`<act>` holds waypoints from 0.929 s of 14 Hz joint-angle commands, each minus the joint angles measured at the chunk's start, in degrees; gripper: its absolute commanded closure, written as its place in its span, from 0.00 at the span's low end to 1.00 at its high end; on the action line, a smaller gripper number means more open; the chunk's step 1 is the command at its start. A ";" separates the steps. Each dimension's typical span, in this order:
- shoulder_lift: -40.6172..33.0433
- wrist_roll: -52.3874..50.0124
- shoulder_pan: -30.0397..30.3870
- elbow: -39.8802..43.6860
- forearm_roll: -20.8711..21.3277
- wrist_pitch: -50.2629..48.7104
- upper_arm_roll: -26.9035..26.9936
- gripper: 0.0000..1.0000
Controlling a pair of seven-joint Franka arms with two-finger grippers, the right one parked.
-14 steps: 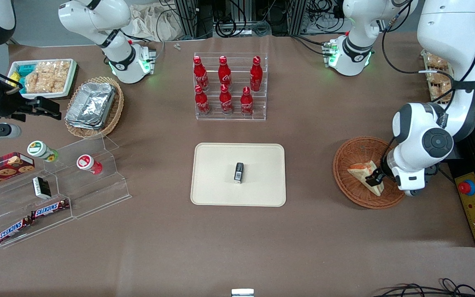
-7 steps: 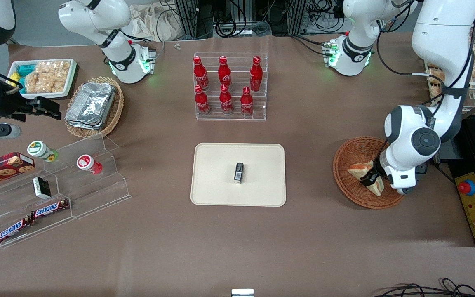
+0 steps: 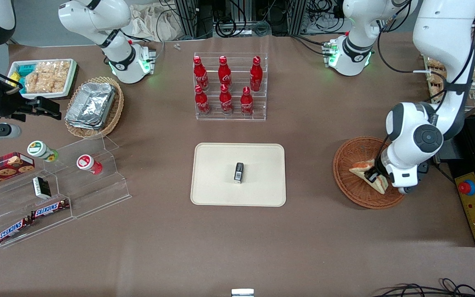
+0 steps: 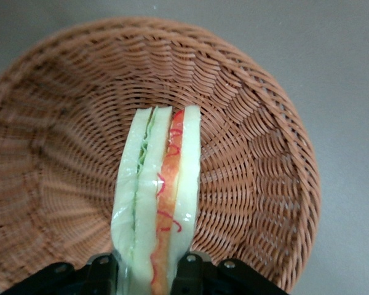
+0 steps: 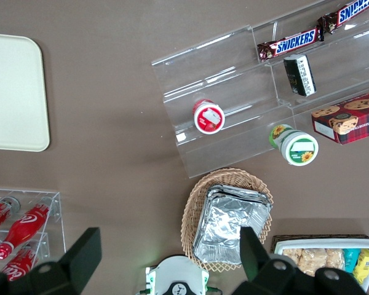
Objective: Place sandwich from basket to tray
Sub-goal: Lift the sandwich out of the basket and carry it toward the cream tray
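The sandwich (image 3: 360, 168), a white bread wedge with orange-red and green filling, is in the reddish-brown wicker basket (image 3: 342, 161) toward the working arm's end of the table. My left gripper (image 3: 372, 176) is shut on it, one finger on each bread face. In the left wrist view the sandwich (image 4: 157, 196) stands on edge between the fingers (image 4: 189, 270), with the gripper (image 4: 149, 271) at its wide end and the basket (image 4: 252, 129) underneath. The cream tray (image 3: 217, 165) lies at the table's middle, apart from the basket.
A small black box (image 3: 238, 172) stands on the tray. An acrylic rack of red bottles (image 3: 229, 86) is farther from the front camera than the tray. A yellow control box with a red button (image 3: 473, 204) sits beside the basket, at the table's end.
The gripper has shifted a little within the basket, and its fingers have closed on the sandwich.
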 commanded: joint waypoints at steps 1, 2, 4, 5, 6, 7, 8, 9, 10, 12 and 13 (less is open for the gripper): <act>-6.16 3.81 -0.20 3.76 0.95 -11.65 -0.69 1.00; -7.31 6.61 -0.20 6.65 0.60 -16.75 -2.17 1.00; -8.55 9.09 -0.20 13.59 0.51 -27.03 -5.60 1.00; -8.38 9.89 -0.20 18.15 0.33 -32.39 -8.22 1.00; -7.68 10.07 -0.20 23.94 0.33 -38.01 -11.56 1.00; -6.11 10.07 -0.29 28.96 0.33 -42.07 -14.72 1.00; -4.18 10.07 -0.81 33.53 0.33 -44.20 -18.32 1.00; -1.55 10.24 -1.51 36.71 0.33 -44.65 -21.49 1.00; 1.00 10.42 -2.48 38.13 0.68 -44.40 -24.13 1.00; 7.50 11.03 -5.80 41.56 0.94 -42.56 -25.65 1.00; 10.93 11.38 -7.22 42.88 1.03 -40.20 -25.57 1.00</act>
